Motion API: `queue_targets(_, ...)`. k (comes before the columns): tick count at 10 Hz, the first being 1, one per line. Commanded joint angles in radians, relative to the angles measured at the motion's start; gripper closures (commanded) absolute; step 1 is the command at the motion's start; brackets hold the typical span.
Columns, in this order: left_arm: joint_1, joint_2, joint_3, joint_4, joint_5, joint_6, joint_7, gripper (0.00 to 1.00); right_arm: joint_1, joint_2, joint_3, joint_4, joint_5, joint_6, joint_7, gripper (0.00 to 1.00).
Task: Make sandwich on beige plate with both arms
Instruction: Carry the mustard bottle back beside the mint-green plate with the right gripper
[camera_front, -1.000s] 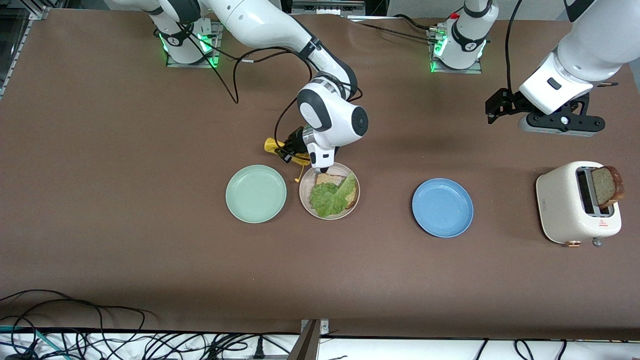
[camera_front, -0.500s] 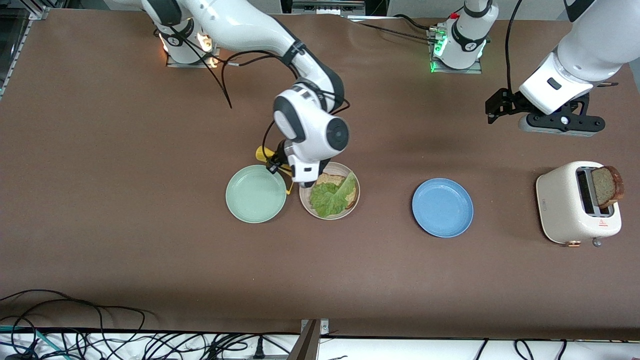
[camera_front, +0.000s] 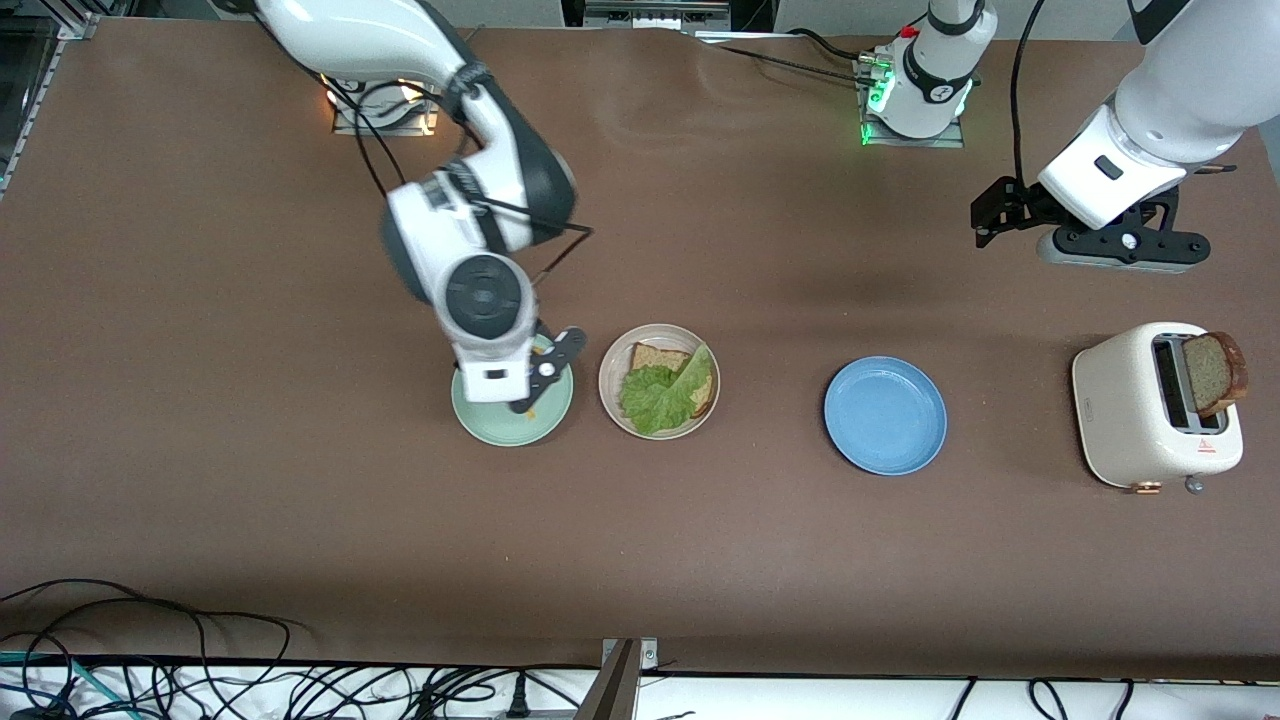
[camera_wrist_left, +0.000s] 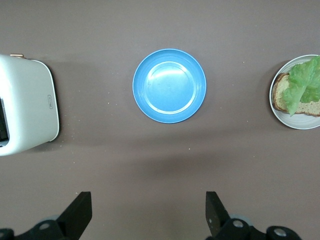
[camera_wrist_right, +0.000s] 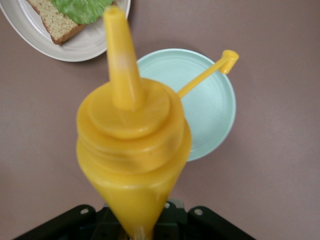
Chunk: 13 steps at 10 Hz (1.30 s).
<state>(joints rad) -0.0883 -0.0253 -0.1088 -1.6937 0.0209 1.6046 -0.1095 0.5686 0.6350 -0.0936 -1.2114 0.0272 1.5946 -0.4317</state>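
Nearest the front camera sit three plates in one row. The round blue plastic plate (camera_front: 885, 415) lies bare, with open brown table (camera_front: 700, 560) on every side of it. Toward the right arm's end comes the round pale beige plate (camera_front: 613, 395), carrying a square brown-crusted slice of speckled bread (camera_front: 655, 357) with a ruffled green lettuce leaf (camera_front: 660, 395) draped over it. The leaf's long axis runs diagonally across the slice, one end reaching the plate's rim, and a bread corner peeks out at the edge farther from the camera. No top slice on it yet.

Just beside that, apart by a narrow strip of table, is the round mint-green plate (camera_front: 478, 425). Over it hangs the right gripper (camera_wrist_right: 142, 222), jaws clamped on a yellow plastic squeeze bottle (camera_wrist_right: 132, 145) whose nozzle points up, away from the tabletop, its tethered cap dangling across the green plate. In the front view the bottle is almost wholly hidden under the wrist, so its exact tilt is hard to call.

At the left arm's end stands a cream-white toaster (camera_front: 1120, 410) with a second speckled slice (camera_front: 1215, 372) upright in its slot. The left gripper (camera_wrist_left: 149, 220) waits in the air over bare table, farther back than the toaster, fingers spread wide and empty.
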Motion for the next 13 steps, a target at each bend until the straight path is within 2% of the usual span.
queue_targets(1, -0.005, -0.018, 0.004, -0.012, -0.002, 0.005, -0.002, 0.00, -0.106, -0.216, 0.025, -0.273, 0.043, 0.108, -0.207, 1.00)
queue_targets(3, -0.005, -0.018, 0.004, -0.012, -0.002, 0.005, -0.002, 0.00, -0.188, -0.277, 0.025, -0.350, 0.098, 0.149, -0.400, 1.00)
queue_targets(5, -0.005, -0.018, 0.004, -0.012, -0.002, 0.005, -0.002, 0.00, -0.295, -0.354, 0.067, -0.495, 0.157, 0.278, -0.577, 1.00)
queue_targets(6, -0.005, -0.016, 0.004, -0.012, -0.002, 0.005, -0.002, 0.00, -0.321, -0.357, 0.069, -0.544, 0.183, 0.330, -0.667, 1.00)
queue_targets(8, -0.005, -0.018, 0.006, -0.012, 0.002, 0.005, -0.002, 0.00, -0.380, -0.351, 0.069, -0.594, 0.267, 0.402, -0.853, 1.00)
queue_targets(10, -0.005, -0.016, 0.006, -0.012, 0.008, 0.005, -0.002, 0.00, -0.426, -0.321, 0.069, -0.625, 0.386, 0.467, -1.064, 1.00)
queue_targets(13, 0.009, -0.004, 0.009, -0.012, 0.005, 0.005, -0.004, 0.00, -0.447, -0.217, 0.060, -0.626, 0.595, 0.511, -1.353, 1.00)
